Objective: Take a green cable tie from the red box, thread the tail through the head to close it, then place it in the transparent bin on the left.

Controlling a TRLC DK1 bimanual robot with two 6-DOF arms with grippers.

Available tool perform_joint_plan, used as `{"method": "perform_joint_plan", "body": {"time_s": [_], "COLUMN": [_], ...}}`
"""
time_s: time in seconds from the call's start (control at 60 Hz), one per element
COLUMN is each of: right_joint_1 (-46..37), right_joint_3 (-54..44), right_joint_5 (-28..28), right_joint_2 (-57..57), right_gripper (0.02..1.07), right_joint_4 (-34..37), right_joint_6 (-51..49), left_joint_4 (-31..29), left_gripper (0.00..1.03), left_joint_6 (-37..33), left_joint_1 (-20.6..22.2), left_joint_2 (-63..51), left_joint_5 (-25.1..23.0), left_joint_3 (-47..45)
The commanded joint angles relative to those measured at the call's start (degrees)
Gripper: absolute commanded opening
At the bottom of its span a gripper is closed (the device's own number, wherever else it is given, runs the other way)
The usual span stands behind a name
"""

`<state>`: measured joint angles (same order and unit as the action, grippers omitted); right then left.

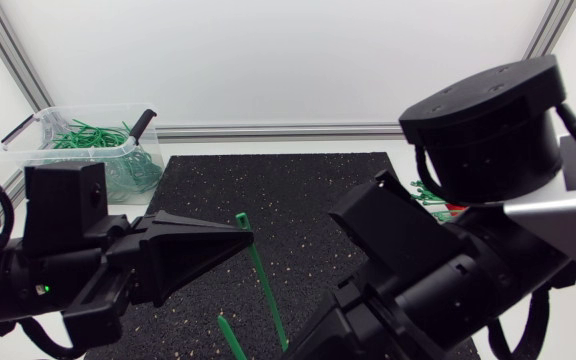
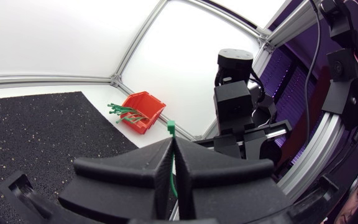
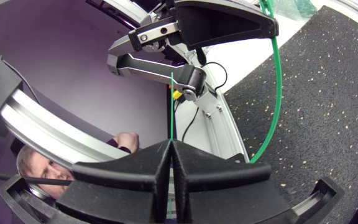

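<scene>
A green cable tie (image 1: 265,285) hangs over the black mat (image 1: 298,200), held at both ends. My left gripper (image 1: 248,237) is shut on its head end, and the head (image 2: 171,127) pokes out above the closed fingers (image 2: 185,163). In the right wrist view my right gripper (image 3: 171,144) is shut on the thin tail. From there the tie (image 3: 277,81) curves up to my left gripper (image 3: 271,28). In the head view the right gripper is partly cut off by the bottom edge. The red box (image 2: 148,115) with more green ties stands beyond the mat's right edge. The transparent bin (image 1: 68,151) at the back left holds several green ties.
My bulky right arm (image 1: 488,130) covers the right side of the table and most of the red box in the head view. An aluminium frame rail (image 1: 278,130) runs along the table's back edge.
</scene>
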<state>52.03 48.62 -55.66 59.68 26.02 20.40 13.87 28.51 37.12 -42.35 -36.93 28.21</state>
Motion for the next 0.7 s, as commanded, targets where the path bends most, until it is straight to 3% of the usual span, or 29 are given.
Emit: {"method": "perform_joint_plan", "body": {"time_s": [0.0, 0.05, 0.283, 0.55, 0.683], "right_joint_1": [-1.5, -3.3, -4.1, -8.3, -10.0], "right_joint_3": [1.7, 2.7, 7.9, 10.1, 10.9], "right_joint_5": [-2.5, -5.3, -7.7, -12.9, -14.5], "right_joint_2": [0.3, 0.8, 2.9, 5.9, 6.2], "right_gripper": [0.08, 0.08, 0.08, 0.08, 0.08], "right_joint_4": [0.6, 0.7, 6.7, 10.8, 11.9], "right_joint_6": [7.2, 10.8, 16.7, 17.1, 17.1], "left_joint_4": [1.2, 1.5, 3.1, 3.0, 1.9], "left_gripper": [0.04, 0.04, 0.04, 0.04, 0.04], "left_joint_6": [0.9, 0.9, -2.2, -7.2, -9.9], "left_joint_1": [1.1, 1.4, 2.2, 2.5, 5.3], "left_joint_2": [1.5, 1.9, 3.1, 5.8, 6.6], "left_joint_5": [0.9, 1.1, 2.5, 4.5, 7.2], "left_joint_3": [-1.7, -1.9, -2.8, -2.8, -3.0]}}
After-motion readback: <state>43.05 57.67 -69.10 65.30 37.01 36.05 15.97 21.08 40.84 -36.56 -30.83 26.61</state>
